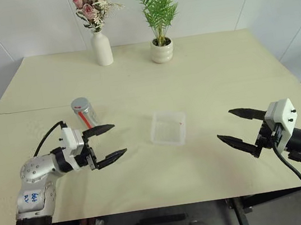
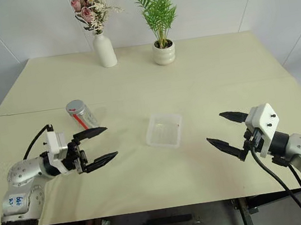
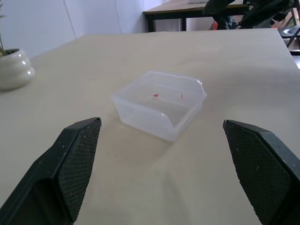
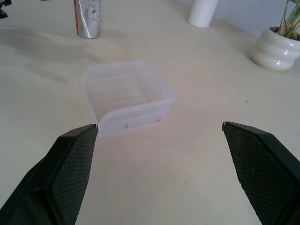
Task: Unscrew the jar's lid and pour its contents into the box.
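Left gripper (image 1: 104, 145): both black fingers spread wide, nothing between them, held above the table (image 1: 218, 74) on the robot's left side and pointing inward toward the middle. Right gripper (image 1: 241, 128): fingers likewise spread wide and empty, held above the table's right side, pointing inward toward the left gripper. The two grippers face each other, well apart, with the box (image 1: 168, 127) on the table between them.

Box: clear, shallow, square with rounded corners, standing open side up near the table's centre. Small red marks show on its wall in both wrist views. No contents can be made out inside it.

Jar (image 1: 84, 112): stands upright on the table just beyond the left gripper, not touching it, with a red mark down its side. Lid (image 1: 79, 103): grey, seated on top of the jar.

Far edge of table: white flower vase (image 1: 102, 48) with pink flowers, and beside it a white plant pot (image 1: 162, 50) holding a green plant.
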`<state>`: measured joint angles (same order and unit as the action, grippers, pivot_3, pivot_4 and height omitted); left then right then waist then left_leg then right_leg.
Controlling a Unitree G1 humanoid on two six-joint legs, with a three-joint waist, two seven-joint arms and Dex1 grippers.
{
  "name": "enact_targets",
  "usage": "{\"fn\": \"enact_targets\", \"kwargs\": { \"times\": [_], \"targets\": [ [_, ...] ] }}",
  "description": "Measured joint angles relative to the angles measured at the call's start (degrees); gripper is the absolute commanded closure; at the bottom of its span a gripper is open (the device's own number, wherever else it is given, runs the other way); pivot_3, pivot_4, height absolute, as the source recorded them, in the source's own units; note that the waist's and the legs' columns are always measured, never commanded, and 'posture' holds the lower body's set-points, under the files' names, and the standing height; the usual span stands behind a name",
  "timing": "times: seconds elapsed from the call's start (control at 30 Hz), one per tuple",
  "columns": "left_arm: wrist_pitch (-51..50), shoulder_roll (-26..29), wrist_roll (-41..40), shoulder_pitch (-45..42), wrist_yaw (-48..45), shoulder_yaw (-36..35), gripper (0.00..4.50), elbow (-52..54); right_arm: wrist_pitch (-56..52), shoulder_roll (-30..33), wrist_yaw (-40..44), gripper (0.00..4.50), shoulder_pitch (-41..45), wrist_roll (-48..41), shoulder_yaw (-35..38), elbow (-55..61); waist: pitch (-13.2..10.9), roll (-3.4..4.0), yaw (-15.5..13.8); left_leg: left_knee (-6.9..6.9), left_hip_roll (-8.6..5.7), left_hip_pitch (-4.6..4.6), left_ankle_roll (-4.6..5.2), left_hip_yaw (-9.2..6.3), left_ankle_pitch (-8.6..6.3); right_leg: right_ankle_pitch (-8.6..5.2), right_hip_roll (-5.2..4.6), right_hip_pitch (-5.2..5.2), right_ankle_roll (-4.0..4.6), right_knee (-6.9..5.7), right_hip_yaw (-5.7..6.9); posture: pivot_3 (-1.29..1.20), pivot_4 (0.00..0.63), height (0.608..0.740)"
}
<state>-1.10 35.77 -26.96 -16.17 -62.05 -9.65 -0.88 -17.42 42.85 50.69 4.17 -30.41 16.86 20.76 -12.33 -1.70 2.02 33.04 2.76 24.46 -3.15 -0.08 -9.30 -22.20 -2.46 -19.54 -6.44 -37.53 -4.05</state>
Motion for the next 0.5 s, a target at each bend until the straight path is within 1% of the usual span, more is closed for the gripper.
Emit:
{"fn": "enact_targets", "kwargs": {
  "times": [0.17,0.27,0.43,0.5],
  "targets": [
    [-0.2,-0.9,0.0,2.7,3.4,-1.2,0.05,4.2,0.0,-0.6,1.2,0.00,2.4,0.1,-3.1,-1.0,0.0,0.00,-0.2,0.03,-0.02,-0.01,0.03,0.08,-0.02,0.01,-0.05,0.02,-0.02,0.02,-0.09,0.00,0.150,0.740],
    [-0.5,-2.5,0.1,7.5,7.7,-3.1,0.05,7.2,0.1,-1.3,1.9,0.00,5.1,0.1,-5.2,-2.8,0.0,0.00,0.1,0.02,0.02,-0.03,0.04,0.25,-0.08,0.02,-0.04,-0.03,-0.04,0.02,-0.25,0.00,0.150,0.740],
    [-1.0,-8.7,0.3,16.4,20.1,-9.0,0.05,13.3,0.7,-4.2,2.6,0.00,11.8,0.1,-8.7,-5.5,0.0,-0.02,0.9,0.03,0.07,-0.09,0.03,0.25,-0.11,0.02,0.02,-0.02,-0.05,0.01,-0.30,0.00,0.150,0.740],
    [-1.0,-12.7,0.5,20.6,26.3,-12.2,0.05,16.9,0.9,-6.2,3.3,0.00,15.4,0.1,-10.8,-6.5,0.0,-0.02,1.3,0.05,0.09,-0.16,0.05,0.45,-0.18,0.04,0.02,-0.04,-0.07,0.01,-0.52,0.00,0.150,0.740]
  ]
}}
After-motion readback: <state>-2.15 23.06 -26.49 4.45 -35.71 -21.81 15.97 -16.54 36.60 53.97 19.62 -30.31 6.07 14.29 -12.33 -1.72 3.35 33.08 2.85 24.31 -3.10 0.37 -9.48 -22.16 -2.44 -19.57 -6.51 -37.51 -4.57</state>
